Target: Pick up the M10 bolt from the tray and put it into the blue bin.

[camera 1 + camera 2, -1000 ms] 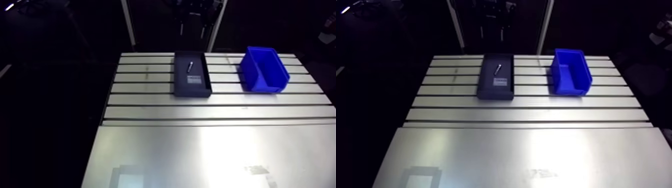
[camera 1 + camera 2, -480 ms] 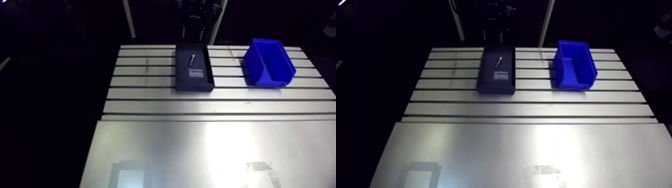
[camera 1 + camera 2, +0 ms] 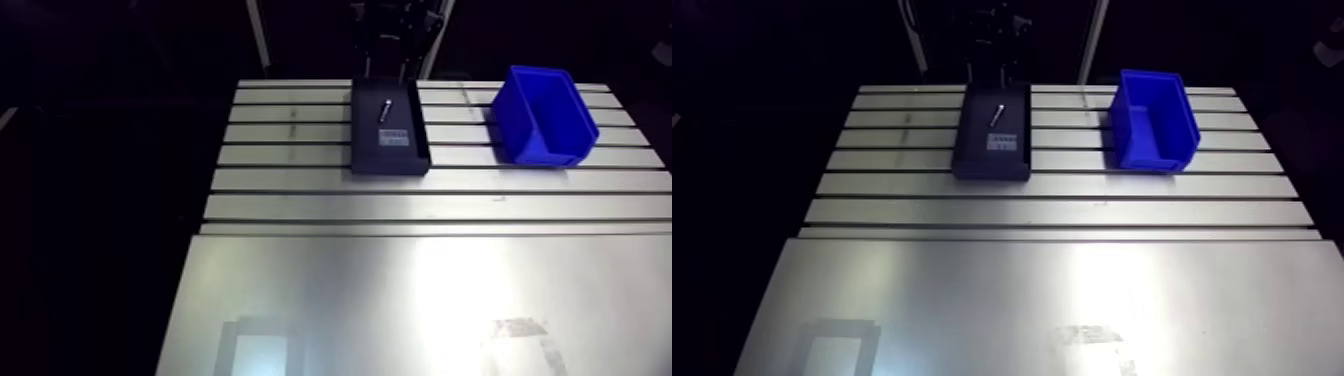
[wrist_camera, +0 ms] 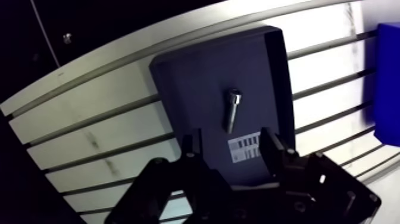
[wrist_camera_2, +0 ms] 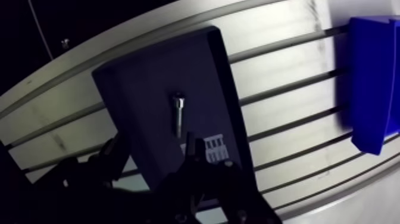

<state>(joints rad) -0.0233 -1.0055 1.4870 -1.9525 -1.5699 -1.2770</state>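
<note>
The gripper (image 4: 230,140) hangs over the tray with its two fingers spread wide and nothing held between them. Just ahead of the gap lies the one M10 bolt (image 4: 232,110), a socket-head screw flat on the floor of the single dark tray (image 4: 190,77), its head pointing away from the gripper. One white label (image 4: 245,145) sits on the tray floor next to the bolt's tip, printed with barcode-like bars, its writing too small to read. One blue bin (image 5: 372,77) stands well apart on the slotted table (image 4: 89,107).
</note>
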